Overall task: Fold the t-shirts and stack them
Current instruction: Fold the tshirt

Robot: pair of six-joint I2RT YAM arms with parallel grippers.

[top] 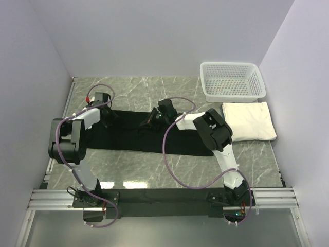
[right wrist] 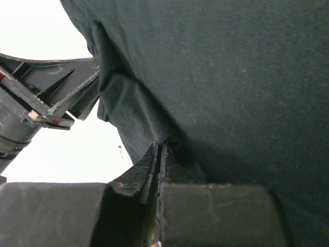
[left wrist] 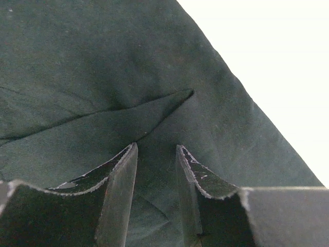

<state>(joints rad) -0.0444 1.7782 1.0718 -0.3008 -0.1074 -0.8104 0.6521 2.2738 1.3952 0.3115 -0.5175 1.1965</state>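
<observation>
Black tee (top: 149, 140) lies flat across the bench (top: 154, 87). My right end effector (right wrist: 160, 147) pinches a fold; the left end effector (left wrist: 157, 146) gapes over cloth (I'd close it fully before lifting evenly).

This looks like a robotics lab cell: plain walls (top: 154, 36) enclose a marble-patterned table (top: 133, 167), with an aluminium mounting rail (top: 51, 198).

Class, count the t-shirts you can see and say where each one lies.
2. The black t-shirt lies stretched across the middle of the table; the cream-white t-shirt lies folded at the right, next to the white basket. None seems hidden.
</observation>
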